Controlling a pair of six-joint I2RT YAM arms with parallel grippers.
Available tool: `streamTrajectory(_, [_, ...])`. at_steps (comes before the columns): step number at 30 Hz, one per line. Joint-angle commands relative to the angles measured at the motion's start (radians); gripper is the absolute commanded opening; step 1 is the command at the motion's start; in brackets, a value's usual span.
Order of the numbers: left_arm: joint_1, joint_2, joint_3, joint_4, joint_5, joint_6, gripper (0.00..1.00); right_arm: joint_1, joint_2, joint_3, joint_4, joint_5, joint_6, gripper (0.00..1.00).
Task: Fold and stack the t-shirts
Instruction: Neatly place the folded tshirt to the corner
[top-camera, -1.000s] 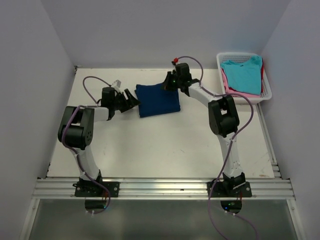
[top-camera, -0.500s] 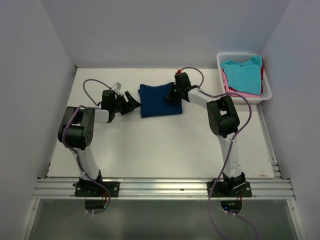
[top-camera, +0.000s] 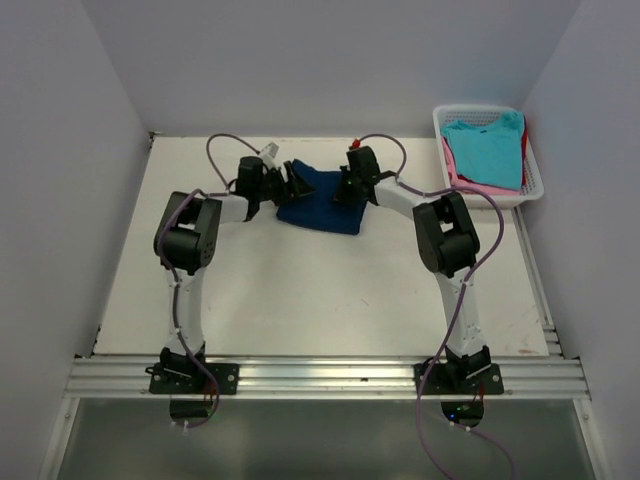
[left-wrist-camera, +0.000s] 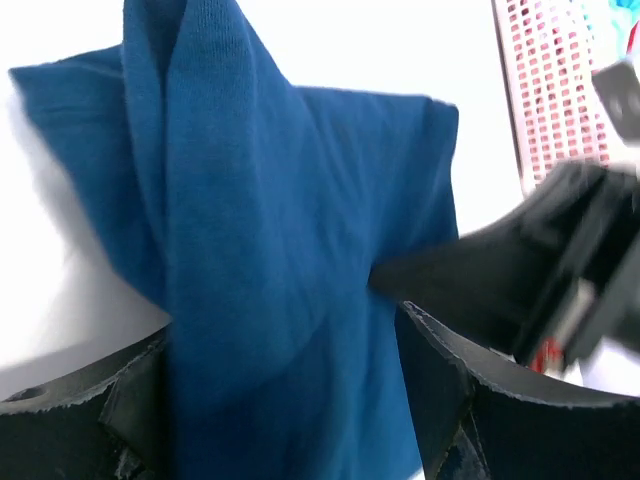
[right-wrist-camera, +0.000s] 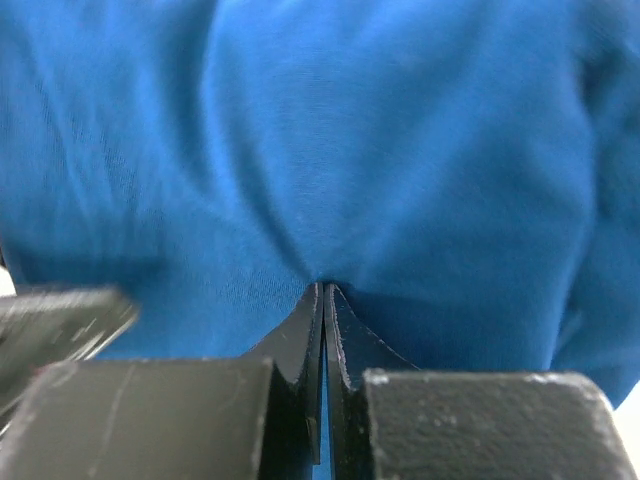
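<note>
I see the navy t-shirt (top-camera: 325, 205) lying as a folded, rumpled bundle at the far middle of the white table (top-camera: 300, 290), with both arms reaching in on it. Through the left wrist camera its cotton shows a fine knit grain, and a soft raised ridge of cloth runs away from my left gripper (left-wrist-camera: 290, 400). Those black fingers (left-wrist-camera: 130, 400) stand fairly wide, with a thick bunch of cloth between them but not yet clamped, so that pincer is still closing on the shirt's left edge. My right gripper (right-wrist-camera: 322, 290) is narrowed to a thin slit, and its tips pinch a pucker of the blue fabric, which draws into smooth radiating creases. From above, the right gripper (top-camera: 345, 188) sits on the shirt's right side, just across the bundle from the left gripper (top-camera: 292, 180). At the far right corner stands a white plastic lattice basket (top-camera: 437, 125), well apart from the shirt, with a light turquoise tee (top-camera: 487, 150) draped on top and pink (top-camera: 455, 172) and red (top-camera: 525, 135) cloth showing at its edges.
</note>
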Motion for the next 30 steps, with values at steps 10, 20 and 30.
streamTrajectory(10, [-0.080, 0.207, 0.232, -0.215, 0.091, 0.063, 0.00, -0.004, -0.018, -0.031, -0.094, -0.006, -0.065, 0.00])
streamTrajectory(20, [-0.020, 0.033, -0.034, -0.120, -0.042, 0.010, 0.00, -0.004, -0.148, -0.129, -0.018, -0.071, -0.094, 0.00])
streamTrajectory(30, [0.271, -0.173, -0.382, 0.188, -0.179, -0.263, 0.00, -0.006, -0.491, -0.385, 0.075, -0.065, -0.113, 0.43])
